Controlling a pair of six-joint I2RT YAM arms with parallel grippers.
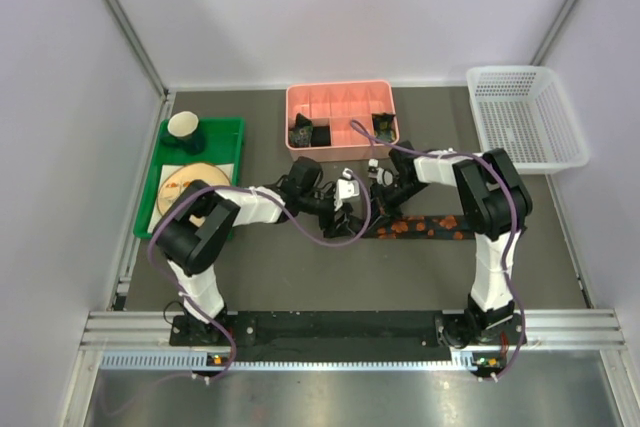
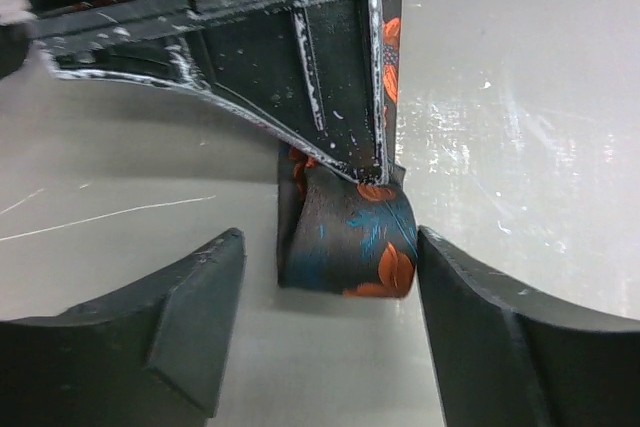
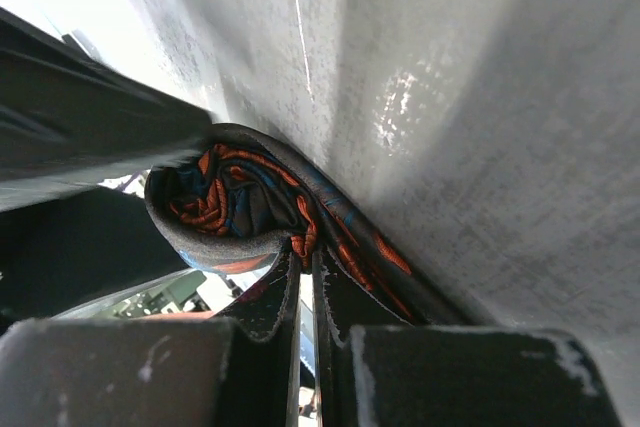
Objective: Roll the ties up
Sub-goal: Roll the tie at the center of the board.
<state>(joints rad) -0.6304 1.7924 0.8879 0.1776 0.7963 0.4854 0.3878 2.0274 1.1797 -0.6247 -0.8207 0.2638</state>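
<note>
A grey table [image 1: 300, 277] holds a black tie [image 1: 430, 227] with red-orange blotches, lying flat at centre, its left end wound into a small roll [image 2: 350, 237]. The right gripper [image 3: 307, 277] pinches the roll; the left gripper [image 2: 330, 247] stands wide around it, not touching. The soft, slippery fabric would likely unwind; grip across the roll's sides.

Enclosure: pale panel walls [image 1: 350, 7] stood on three sides; grey tabletop [image 1: 300, 277], evenly lit; aluminium rail [image 1: 580, 325] edged the near side.

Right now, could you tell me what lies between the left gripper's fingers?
The rolled end of the red-orange tie, at the tip of the right gripper; the left wrist view shows it.
</note>
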